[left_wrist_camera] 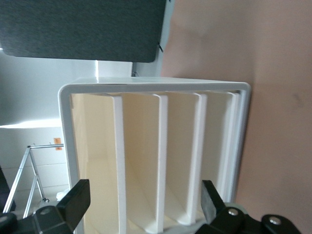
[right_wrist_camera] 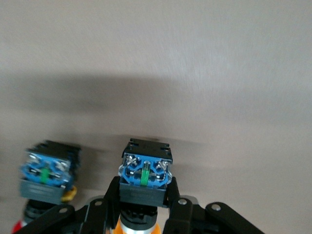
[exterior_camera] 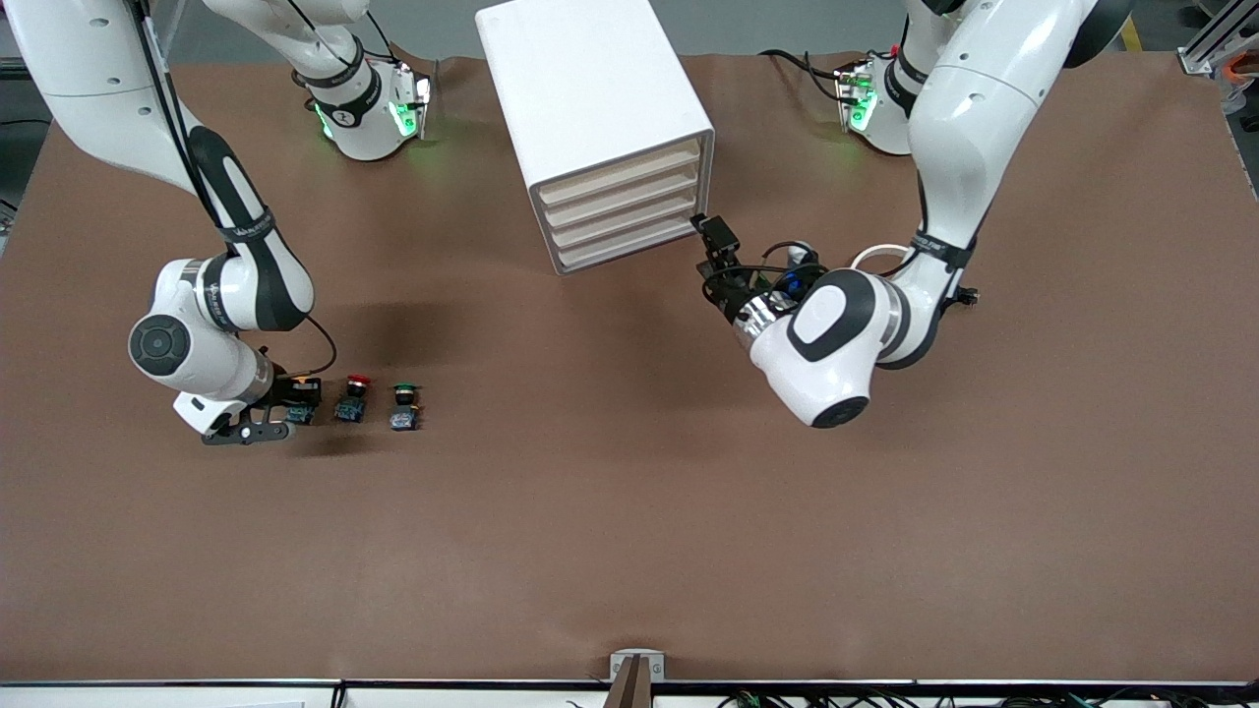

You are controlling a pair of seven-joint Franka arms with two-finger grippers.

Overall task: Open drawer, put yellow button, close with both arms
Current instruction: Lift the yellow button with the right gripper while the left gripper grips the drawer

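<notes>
Nearest the camera, toward the right arm's end of the table (exterior_camera: 629,551): a short row of three small buttons, side by side. At the row's outer end, the right gripper (exterior_camera: 287,401), down low at the brown surface. Clenched on the yellow button (exterior_camera: 302,398), with one black finger (right_wrist_camera: 112,195) pressed to each side of its body in the right wrist view. Shows there the yellow button's (right_wrist_camera: 144,178) bluish base with a green strip in the middle, and a hint of its yellow cap between the fingers. Cannot tell whether it rests on the table or hangs just off it. Just beside it in the row, and apart from it, the red button (exterior_camera: 352,398), then the green button (exterior_camera: 403,406) toward the table's middle. Farther from the camera, toward the left arm's end, the left gripper (exterior_camera: 710,258), level with the upper drawers and close by the front corner of the white cabinet (exterior_camera: 580,79). Released, fingers (left_wrist_camera: 75,200) spread wide in the left wrist view, facing the stack of four cream fronts and touching none of them. Uppermost in that stack, the drawer (exterior_camera: 620,169), shut and flush with the three below.
</notes>
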